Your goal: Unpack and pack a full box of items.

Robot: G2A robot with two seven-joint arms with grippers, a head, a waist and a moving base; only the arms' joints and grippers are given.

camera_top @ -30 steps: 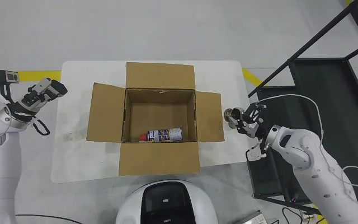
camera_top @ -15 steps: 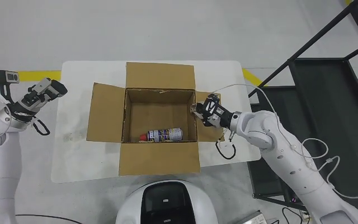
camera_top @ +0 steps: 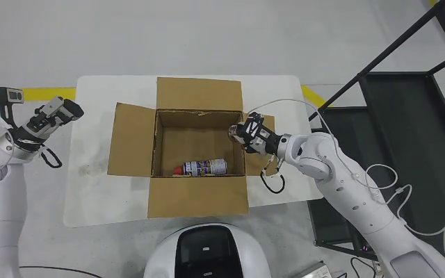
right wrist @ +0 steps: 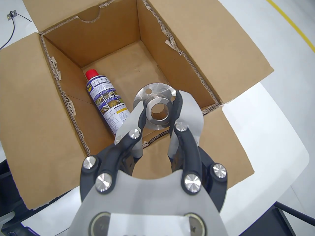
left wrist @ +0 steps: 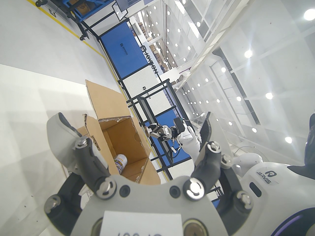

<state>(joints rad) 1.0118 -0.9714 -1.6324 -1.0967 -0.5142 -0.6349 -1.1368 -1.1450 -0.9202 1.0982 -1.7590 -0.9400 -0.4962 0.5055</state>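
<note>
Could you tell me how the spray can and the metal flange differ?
The spray can lies on its side on the box floor; the metal flange is held above the box by the right gripper. The can is long, printed and red-capped; the flange is a flat bare-metal ring with holes. Both are round.

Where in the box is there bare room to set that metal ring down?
Most of the box floor is bare, from the far wall to the can, which lies along the near wall. That near strip is crowded. The right gripper holds the ring.
</note>
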